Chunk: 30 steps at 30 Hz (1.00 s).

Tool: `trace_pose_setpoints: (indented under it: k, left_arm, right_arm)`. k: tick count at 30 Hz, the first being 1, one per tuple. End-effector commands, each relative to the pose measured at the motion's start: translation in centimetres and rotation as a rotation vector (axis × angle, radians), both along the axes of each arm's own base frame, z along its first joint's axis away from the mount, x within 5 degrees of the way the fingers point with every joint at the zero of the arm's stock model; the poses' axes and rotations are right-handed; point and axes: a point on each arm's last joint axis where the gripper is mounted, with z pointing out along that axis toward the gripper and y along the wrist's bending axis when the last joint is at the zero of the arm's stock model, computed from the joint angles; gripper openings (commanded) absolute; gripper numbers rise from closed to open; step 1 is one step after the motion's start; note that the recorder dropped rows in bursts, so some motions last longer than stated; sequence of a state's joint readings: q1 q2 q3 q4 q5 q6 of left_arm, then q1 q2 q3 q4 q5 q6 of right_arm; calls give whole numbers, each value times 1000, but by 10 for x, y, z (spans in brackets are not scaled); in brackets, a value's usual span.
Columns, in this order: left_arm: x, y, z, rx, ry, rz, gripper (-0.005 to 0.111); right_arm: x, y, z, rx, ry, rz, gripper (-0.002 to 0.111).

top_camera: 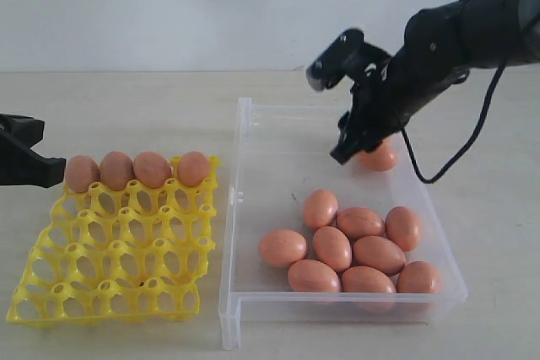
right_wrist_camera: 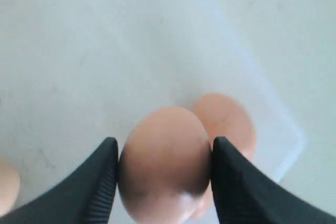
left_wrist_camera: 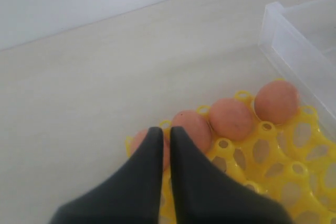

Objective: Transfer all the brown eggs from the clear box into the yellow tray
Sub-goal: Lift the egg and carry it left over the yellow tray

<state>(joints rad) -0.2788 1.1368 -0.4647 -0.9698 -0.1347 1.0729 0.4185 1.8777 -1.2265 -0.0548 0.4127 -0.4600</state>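
- The right claw point(right_wrist_camera: 165, 141) is closed around one egg point(right_wrist_camera: 165, 179). Its two dark ribbed fingers point(right_wrist_camera: 100, 182) press on opposite sides of the shell, so the jaws stand about one egg apart.
- Whether that egg rests on the floor of the box point(top_camera: 278, 166) or hangs just above it cannot be told.
- In the right wrist view a second egg point(right_wrist_camera: 229, 119) lies just behind the gripped one, close to the box wall. A sliver of a third egg point(right_wrist_camera: 6, 184) shows at the edge of that view.
- In the exterior view the right arm reaches down into the far right part of the box. Only one egg shows at the claw's tip there, partly hidden by the arm.
- Nine more eggs point(top_camera: 332, 248) lie in a loose cluster at the near end of the box, several of them touching. The far left part of the box floor is bare.
- The tray point(top_camera: 52, 291) sits on the tabletop point(top_camera: 152, 107) just left of the box, close to its left wall.
- Four eggs point(top_camera: 152, 169) fill the tray's far row, one to a cup, side by side. The other cups hold nothing.
- The left claw point(left_wrist_camera: 165, 134) is closed, its fingertips nearly together with only a thin slit between them, and it holds nothing.
- It hovers at the tray's far left corner, over the end of the filled row.
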Motion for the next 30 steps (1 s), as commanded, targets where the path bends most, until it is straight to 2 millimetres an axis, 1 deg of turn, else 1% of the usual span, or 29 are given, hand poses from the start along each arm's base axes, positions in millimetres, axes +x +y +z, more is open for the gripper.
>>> trace_pose_setpoints:
  k: [1, 3, 6, 10, 13, 16, 17, 18, 19, 20, 22, 23, 24, 26, 30]
  left_arm:
    - [-1, 0, -1, -6, 6, 3, 4]
    - [-1, 1, -1, -5, 4, 4, 4]
    - [0, 3, 0, 3, -14, 24, 4]
    - [1, 5, 2, 7, -35, 50, 4]
    - [2, 8, 4, 12, -62, 87, 4]
    - [3, 16, 6, 10, -104, 180, 4]
    - [3, 19, 6, 12, -119, 219, 4]
    - [2, 22, 5, 19, -129, 241, 4]
    - [1, 24, 4, 27, -134, 257, 4]
    - [0, 26, 3, 40, -145, 280, 4]
    - [-3, 30, 0, 55, -156, 314, 4]
    - [-4, 33, -2, 50, -165, 341, 4]
    - [-5, 34, -2, 45, -174, 360, 4]
    - [-7, 38, -3, 35, -198, 402, 4]
    - [-10, 42, -4, 31, -222, 443, 4]
  right_arm:
    - [-3, 7, 53, 265, -200, -89, 0]
    - [-10, 17, 65, 354, -267, -91, 0]
    - [-23, 43, 70, 384, -329, -10, 0]
    - [-38, 84, 63, 416, -390, 81, 0]
    - [-51, 115, 56, 471, -446, 128, 0]
    - [-62, 139, 50, 582, -474, 160, 0]
    - [-64, 147, 47, 666, -468, 161, 0]
    - [-67, 154, 45, 715, -468, 207, 0]
    - [-69, 159, 45, 798, -469, 245, 0]
    - [-73, 166, 41, 906, -430, 308, 0]
    - [-78, 172, 41, 1087, -412, 403, 0]
    - [-78, 174, 35, 1170, -398, 441, 0]
    - [-78, 176, 31, 1210, -386, 449, 0]
    - [-74, 181, 15, 1222, -349, 444, 0]
    - [-71, 194, -15, 1153, -267, 511, 0]
